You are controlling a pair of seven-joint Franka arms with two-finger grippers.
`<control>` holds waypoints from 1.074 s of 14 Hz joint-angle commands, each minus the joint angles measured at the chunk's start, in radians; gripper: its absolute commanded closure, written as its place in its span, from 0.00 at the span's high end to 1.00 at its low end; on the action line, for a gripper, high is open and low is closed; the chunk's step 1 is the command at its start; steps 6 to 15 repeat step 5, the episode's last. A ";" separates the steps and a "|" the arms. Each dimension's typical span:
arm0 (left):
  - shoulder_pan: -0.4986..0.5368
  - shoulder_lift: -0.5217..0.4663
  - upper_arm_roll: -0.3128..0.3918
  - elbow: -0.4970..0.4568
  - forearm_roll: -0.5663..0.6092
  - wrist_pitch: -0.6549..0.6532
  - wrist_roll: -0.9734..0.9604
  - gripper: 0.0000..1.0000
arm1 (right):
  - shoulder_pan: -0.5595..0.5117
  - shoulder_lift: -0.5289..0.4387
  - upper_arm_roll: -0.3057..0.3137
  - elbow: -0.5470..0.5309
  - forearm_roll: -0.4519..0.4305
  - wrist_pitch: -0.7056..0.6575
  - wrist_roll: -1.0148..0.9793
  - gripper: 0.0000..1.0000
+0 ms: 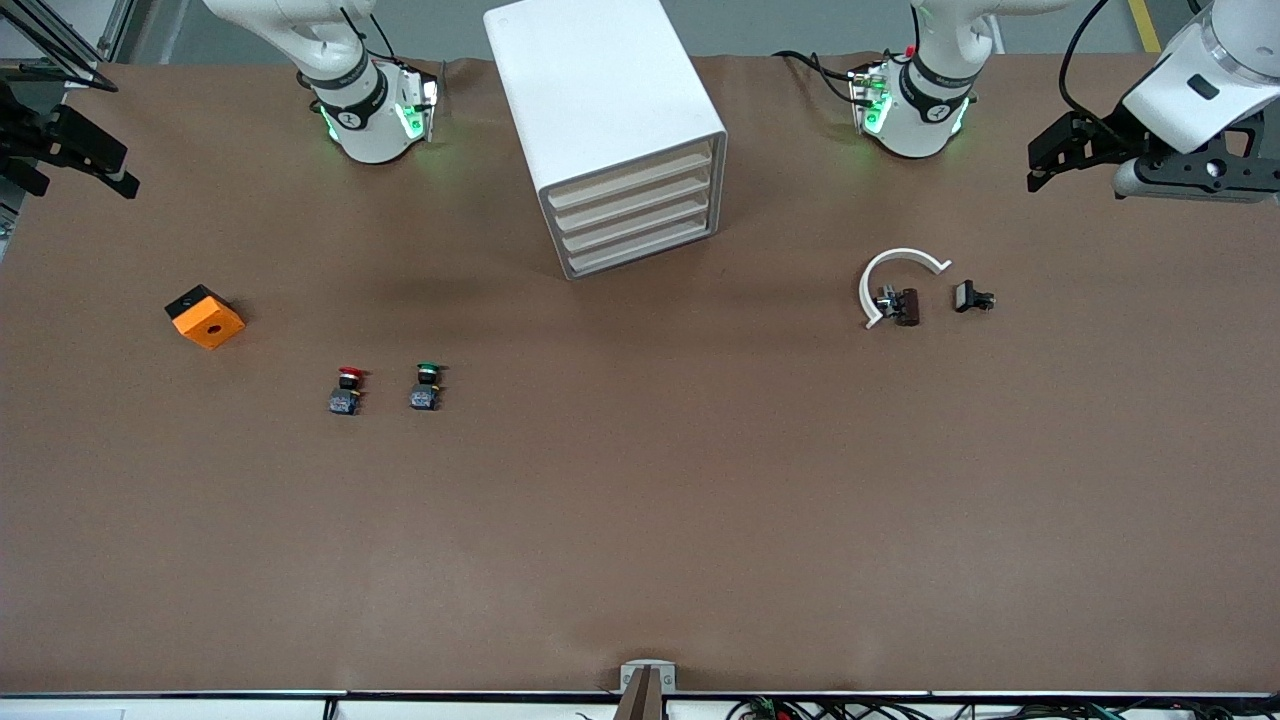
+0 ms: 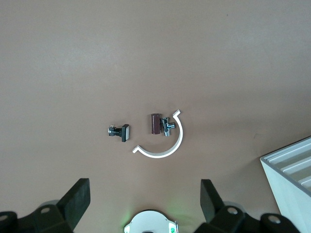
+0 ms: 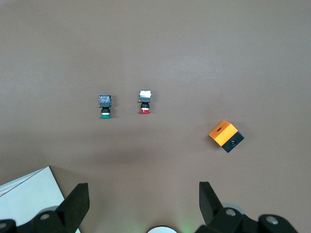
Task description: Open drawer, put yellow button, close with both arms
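Jaws of both grippers wide apart above matte brown table point(image 1: 640, 520).

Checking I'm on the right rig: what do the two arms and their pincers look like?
Both arms are glossy white with black bands, and green lights glow at each base. Black cables run to the left arm; one also runs along the right arm. The left pincer and right pincer are matte black, with flat wedge-shaped fingers.
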 commanded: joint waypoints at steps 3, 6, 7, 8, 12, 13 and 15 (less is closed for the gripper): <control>-0.005 0.007 -0.005 0.027 0.020 -0.015 -0.060 1.00 | -0.011 -0.004 0.010 0.013 -0.020 -0.013 0.007 1.00; -0.005 0.007 -0.005 0.027 0.020 -0.015 -0.050 1.00 | -0.012 -0.004 0.010 0.013 -0.020 -0.013 0.010 1.00; -0.005 0.007 -0.005 0.027 0.020 -0.015 -0.050 1.00 | -0.012 -0.004 0.010 0.013 -0.020 -0.013 0.010 1.00; -0.005 0.007 -0.005 0.027 0.020 -0.015 -0.050 1.00 | -0.012 -0.004 0.010 0.013 -0.020 -0.013 0.010 1.00; -0.005 0.007 -0.005 0.027 0.020 -0.015 -0.050 1.00 | -0.012 -0.004 0.010 0.013 -0.020 -0.013 0.010 1.00; -0.005 0.007 -0.005 0.027 0.020 -0.015 -0.050 1.00 | -0.012 -0.004 0.010 0.013 -0.020 -0.013 0.010 1.00; -0.005 0.007 -0.005 0.027 0.020 -0.015 -0.050 1.00 | -0.012 -0.004 0.010 0.013 -0.020 -0.013 0.010 1.00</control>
